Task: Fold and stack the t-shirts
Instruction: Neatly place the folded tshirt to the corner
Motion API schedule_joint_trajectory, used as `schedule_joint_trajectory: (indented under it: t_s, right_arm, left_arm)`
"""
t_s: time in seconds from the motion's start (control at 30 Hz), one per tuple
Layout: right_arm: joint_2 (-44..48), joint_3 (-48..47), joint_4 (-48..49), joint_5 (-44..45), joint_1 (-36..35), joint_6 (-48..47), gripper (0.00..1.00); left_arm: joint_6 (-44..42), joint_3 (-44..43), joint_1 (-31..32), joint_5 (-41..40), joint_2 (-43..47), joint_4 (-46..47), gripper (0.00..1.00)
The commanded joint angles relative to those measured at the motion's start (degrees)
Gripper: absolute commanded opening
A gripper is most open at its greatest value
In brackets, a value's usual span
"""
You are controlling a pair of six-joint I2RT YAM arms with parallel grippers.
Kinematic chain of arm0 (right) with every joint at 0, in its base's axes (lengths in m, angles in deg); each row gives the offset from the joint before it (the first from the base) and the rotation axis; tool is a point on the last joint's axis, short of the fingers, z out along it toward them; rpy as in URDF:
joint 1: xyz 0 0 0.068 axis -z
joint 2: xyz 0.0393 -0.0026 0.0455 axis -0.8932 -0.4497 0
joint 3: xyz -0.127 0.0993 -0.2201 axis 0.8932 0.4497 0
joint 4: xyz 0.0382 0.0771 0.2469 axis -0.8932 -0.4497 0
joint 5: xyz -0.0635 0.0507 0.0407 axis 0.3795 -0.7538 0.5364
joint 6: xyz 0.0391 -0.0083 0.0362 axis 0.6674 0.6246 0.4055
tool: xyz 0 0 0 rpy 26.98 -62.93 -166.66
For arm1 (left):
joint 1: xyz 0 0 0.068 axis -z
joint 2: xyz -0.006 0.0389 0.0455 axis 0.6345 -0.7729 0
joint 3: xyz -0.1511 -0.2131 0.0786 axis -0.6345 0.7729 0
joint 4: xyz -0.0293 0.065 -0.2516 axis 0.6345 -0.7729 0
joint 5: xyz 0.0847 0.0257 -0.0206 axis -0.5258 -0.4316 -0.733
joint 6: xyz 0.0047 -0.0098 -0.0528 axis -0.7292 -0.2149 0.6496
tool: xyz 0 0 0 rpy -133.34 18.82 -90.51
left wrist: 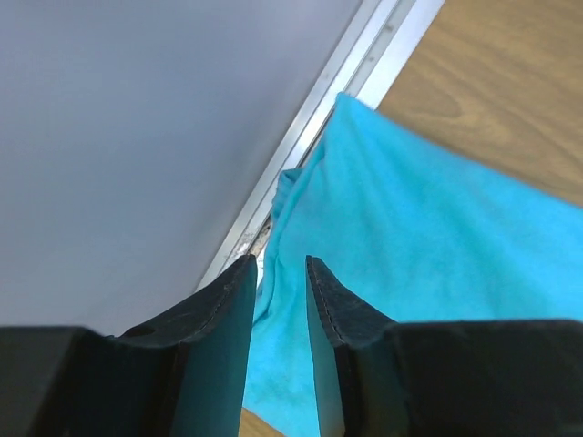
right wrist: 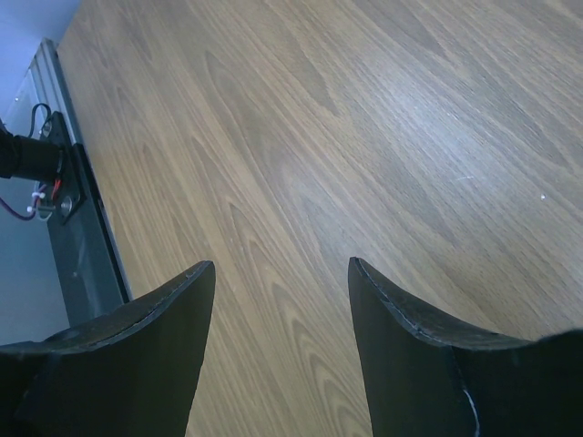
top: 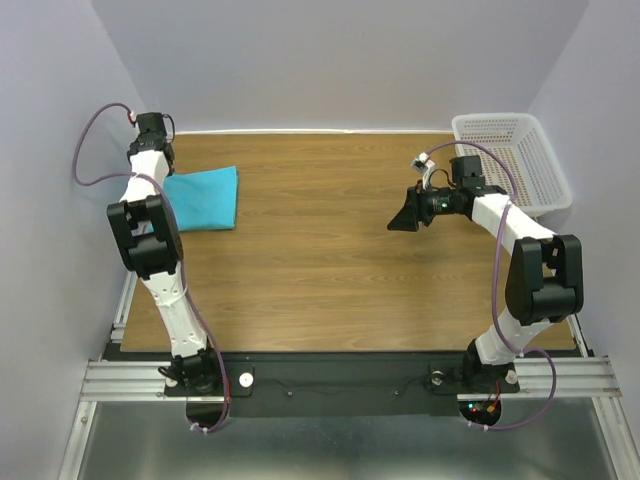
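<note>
Parted narrowly, nothing pinched between: L gripper (left wrist: 280, 261), poised just over edge of turquoise t-shirt (left wrist: 410, 237), close by grey wall (left wrist: 137, 137). Spread wide, holding nothing: R gripper (right wrist: 279, 264), above bare wood table (right wrist: 364, 109). Seen from overhead: t-shirt folded flat at table's 10 o'clock, near far-left corner, partly hidden by L arm (top: 150, 235). R gripper out toward 3 o'clock, pointing to 9, well apart from t-shirt. White mesh basket (top: 490, 119) at 2 o'clock, far-right corner.
</note>
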Motion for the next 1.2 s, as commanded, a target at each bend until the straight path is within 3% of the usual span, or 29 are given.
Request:
schedule_joint_trajectory:
  t_s: [0.0,0.17,0.27,0.37,0.47,0.67,0.87,0.97,1.1,1.17]
  right_arm:
    - [1.84,0.58,1.31,-0.9,0.56,-1.16,0.66]
    - [2.54,0.67,1.31,-0.54,0.47,-1.42,0.66]
    - [3.24,0.85,1.31,-0.46,0.56,-1.42,0.66]
    - [3.24,0.85,1.31,-0.81,0.65,-1.42,0.66]
    - [3.77,0.93,1.31,-0.81,0.56,-1.51,0.66]
    - [4.03,1.02,1.31,-0.54,0.56,-1.68,0.66]
    - [3.86,1.28,1.31,-0.11,0.65,-2.12,0.66]
    - [3.77,1.55,1.31,0.68,0.65,-3.0,0.66]
    - [4.38,1.81,1.31,4.01,0.56,-4.76,0.66]
    - [5.87,1.55,1.31,6.13,0.65,-5.2,0.66]
  left_arm:
    - [0.34,-2.41,-0.26,5.65,9.69,-0.26,0.4]
    - [0.07,10.85,-0.35,19.53,18.13,3.69,0.39]
    - [0.43,16.22,-0.78,19.82,19.46,6.33,0.36]
    - [4.02,18.25,-2.28,24.62,18.84,7.03,0.23]
    - [5.52,20.53,-2.72,29.29,19.45,9.22,0.0]
    - [5.62,27.11,-2.63,30.2,22.62,13.09,0.0]
    - [5.96,26.17,-2.81,27.12,16.56,13.27,0.0]
    - [7.37,26.77,-2.37,30.71,17.25,14.5,0.0]
    - [7.72,32.39,0.35,34.84,23.92,17.83,0.0]
    - [8.24,39.12,1.14,37.21,31.91,21.77,0.01]
